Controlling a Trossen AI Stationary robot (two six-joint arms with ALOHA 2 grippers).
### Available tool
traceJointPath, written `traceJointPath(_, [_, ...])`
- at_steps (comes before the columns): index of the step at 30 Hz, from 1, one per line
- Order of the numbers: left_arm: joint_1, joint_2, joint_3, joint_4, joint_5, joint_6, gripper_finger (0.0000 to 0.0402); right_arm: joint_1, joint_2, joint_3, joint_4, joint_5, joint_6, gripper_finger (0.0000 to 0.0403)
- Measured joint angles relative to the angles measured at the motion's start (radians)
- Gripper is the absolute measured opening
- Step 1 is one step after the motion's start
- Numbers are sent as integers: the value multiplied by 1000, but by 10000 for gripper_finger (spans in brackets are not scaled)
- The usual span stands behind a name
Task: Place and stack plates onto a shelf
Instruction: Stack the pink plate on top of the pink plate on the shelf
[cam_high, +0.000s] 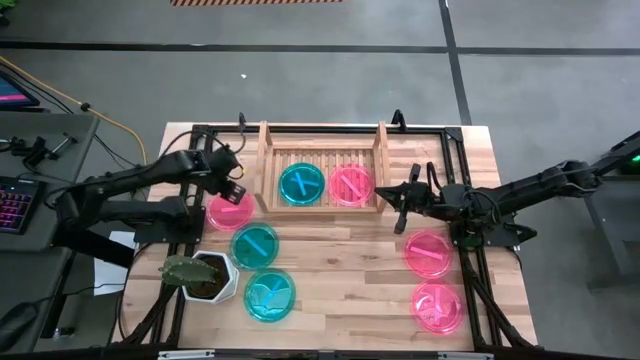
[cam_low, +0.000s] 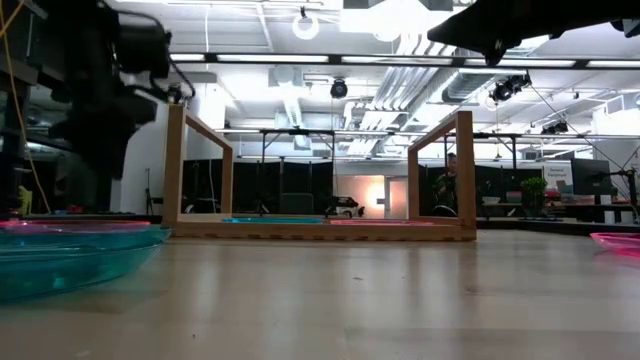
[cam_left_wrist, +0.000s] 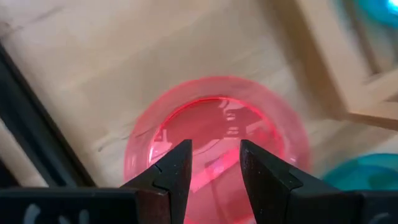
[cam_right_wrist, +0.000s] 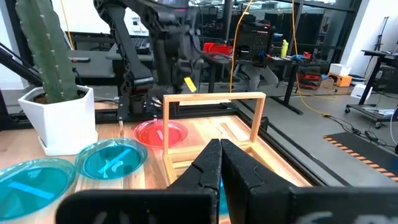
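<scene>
The wooden shelf (cam_high: 320, 150) stands at the table's far side, with a teal plate (cam_high: 302, 184) and a pink plate (cam_high: 351, 185) lying side by side on its slats. My left gripper (cam_high: 237, 190) hovers open above a pink plate (cam_left_wrist: 214, 121) that lies flat on the table left of the shelf (cam_high: 231, 211). Two teal plates (cam_high: 255, 245) (cam_high: 270, 296) lie nearer. Two pink plates (cam_high: 429, 253) (cam_high: 438, 307) lie on the right. My right gripper (cam_right_wrist: 221, 144) is shut, raised beside the shelf's right end (cam_high: 388, 195).
A white hexagonal pot with a cactus (cam_high: 205, 277) stands at the near left, beside the teal plates. Black frame rails (cam_high: 190, 180) run along the table's left and right edges. Bare wood lies in the table's middle (cam_high: 345, 270).
</scene>
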Motion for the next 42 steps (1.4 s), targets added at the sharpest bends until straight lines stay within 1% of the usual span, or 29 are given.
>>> traceJointPath(3, [26,22,-24,14,52,13,126,0,0,0,0,-3,0,0])
traceJointPath(7, [37,34,-24,53,63,13,126,0,0,0,0,-3,0,0])
traceJointPath(12, [48,52,-24,71,-17,-68,126,0,0,0,-1,-3,0,0])
traceJointPath(15, [48,74,-24,82,-23,-61,126,0,0,0,-6,-3,0,0])
traceJointPath(24, [46,83,-23,209,60,-22,126,0,0,0,-15,-3,11,0])
traceJointPath(30, [46,83,-23,233,68,-32,126,0,0,0,-24,-3,11,0])
traceJointPath(34, [28,83,-24,252,68,-42,126,0,0,0,-24,-3,11,0])
traceJointPath(38, [-12,83,-23,313,72,-61,126,0,0,0,-24,-2,11,0])
traceJointPath(42, [-55,99,-23,357,98,-83,126,0,0,0,-24,-3,18,0])
